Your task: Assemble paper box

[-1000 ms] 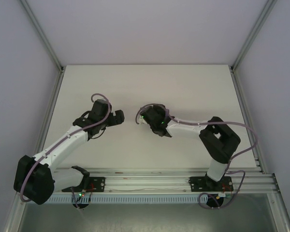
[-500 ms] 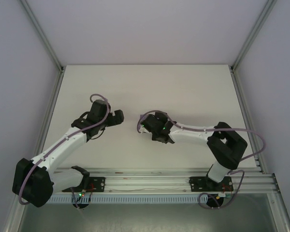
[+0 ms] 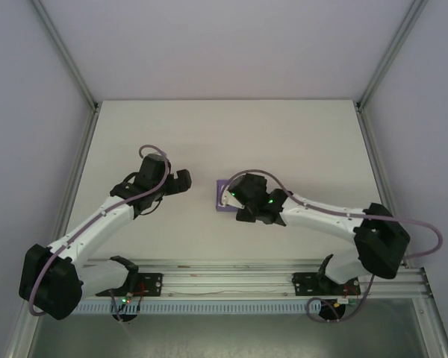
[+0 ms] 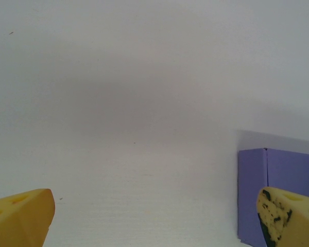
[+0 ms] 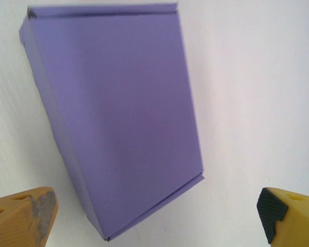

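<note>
The paper box point(image 5: 113, 113) is a closed purple rectangular box lying flat on the white table. In the top view the box point(image 3: 222, 201) lies at mid-table, partly under my right gripper point(image 3: 237, 195). That right gripper point(image 5: 154, 213) stands open just above the box's near end, its yellow fingers point(image 5: 20, 218) wide to either side and not touching it. My left gripper point(image 3: 184, 180) hovers to the left of the box, apart from it. In the left wrist view the left gripper point(image 4: 154, 218) is open over bare table, with the box point(image 4: 283, 170) behind the right-hand finger.
The white table point(image 3: 284, 134) is walled by pale panels with aluminium posts at the left, right and back. An aluminium rail point(image 3: 224, 280) carrying both arm bases runs along the near edge.
My right gripper has opened fully and drawn back towards the near edge, uncovering the purple box on the table. The left arm has barely moved.
</note>
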### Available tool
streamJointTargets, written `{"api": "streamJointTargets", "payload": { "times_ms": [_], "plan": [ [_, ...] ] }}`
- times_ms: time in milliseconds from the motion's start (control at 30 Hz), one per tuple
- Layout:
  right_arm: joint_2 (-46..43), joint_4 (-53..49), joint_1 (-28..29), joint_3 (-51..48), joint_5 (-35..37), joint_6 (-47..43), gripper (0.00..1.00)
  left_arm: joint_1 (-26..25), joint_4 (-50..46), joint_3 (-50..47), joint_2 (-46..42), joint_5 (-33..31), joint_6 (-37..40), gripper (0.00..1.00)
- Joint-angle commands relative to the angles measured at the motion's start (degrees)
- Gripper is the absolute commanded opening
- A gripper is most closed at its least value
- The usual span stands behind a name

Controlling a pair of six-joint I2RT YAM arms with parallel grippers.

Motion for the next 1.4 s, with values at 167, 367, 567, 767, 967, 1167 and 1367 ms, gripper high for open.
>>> {"api": "streamJointTargets", "payload": {
  "times_ms": [167, 367, 567, 767, 967, 1167, 1367],
  "plan": [
    [-12.63, 8.9, -8.63, -0.09, 2.11, 22.02, 1.0, 3.86, 5.38, -0.62, -3.72, -12.42, 2.9, 1.0],
    [-20.78, 12.01, -26.63, -3.31, -2.12, 46.76, 1.0, 9.75, 16.03, -5.12, -5.39, -23.67, 8.23, 1.0],
    [-19.86, 16.39, -39.4, -9.59, -2.16, 52.56, 1.0, 16.86, 32.0, -12.15, -4.03, -26.46, 16.96, 1.0],
    [-15.55, 36.33, -45.43, -21.38, -0.96, 48.87, 1.0, 18.51, 49.78, -19.74, 1.8, -23.55, 23.36, 1.0],
    [-11.23, 54.91, -47.89, -28.76, -2.03, 44.96, 1.0, 19.37, 67.66, -25.53, 10.84, -21.61, 25.42, 1.0],
    [-2.1, 67.22, -51.65, -31.72, -5.25, 46.95, 1.0, 21.0, 74.61, -26.85, 13.31, -17.41, 25.78, 1.0],
    [5.79, 65.89, -54.63, -27.6, -10.81, 48.76, 1.0, 23.11, 80.87, -26.41, 21.07, -9.7, 26.73, 1.0]
  ]
}}
